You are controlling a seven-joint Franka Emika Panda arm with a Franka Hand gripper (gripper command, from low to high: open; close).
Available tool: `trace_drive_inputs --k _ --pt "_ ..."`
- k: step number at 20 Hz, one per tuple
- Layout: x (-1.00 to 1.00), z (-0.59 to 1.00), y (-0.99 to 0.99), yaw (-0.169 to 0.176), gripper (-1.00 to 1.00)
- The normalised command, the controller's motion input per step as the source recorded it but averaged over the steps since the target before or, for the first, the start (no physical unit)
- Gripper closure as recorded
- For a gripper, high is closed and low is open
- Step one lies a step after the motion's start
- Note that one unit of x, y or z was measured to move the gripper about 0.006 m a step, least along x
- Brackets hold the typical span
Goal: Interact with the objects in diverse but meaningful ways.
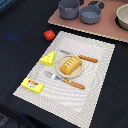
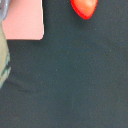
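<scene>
A red fruit point(image 2: 84, 7), glossy and cut off by the frame edge, lies on a dark tabletop point(image 2: 75, 80) that fills most of the wrist view. Near it, but apart, a corner of a pink mat point(image 2: 22, 20) rests flat on the same dark surface. A blurred greenish-grey shape point(image 2: 3, 62) runs along one frame edge, too indistinct to identify.

Red fruit point(image 2: 84, 7) glossy plastic; tablecloth point(image 2: 75, 80) matt fabric.
</scene>
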Motion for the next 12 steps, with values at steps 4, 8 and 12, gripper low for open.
trace_drive_inputs --k 4,8,12 --pt "0.2 -1.0 -0.36 0.101 -1.0" --pt "0.07 -1.0 -0.33 0.07 -1.0" --pt "-0.21 -1.0 -0.2 0.079 -1.0"
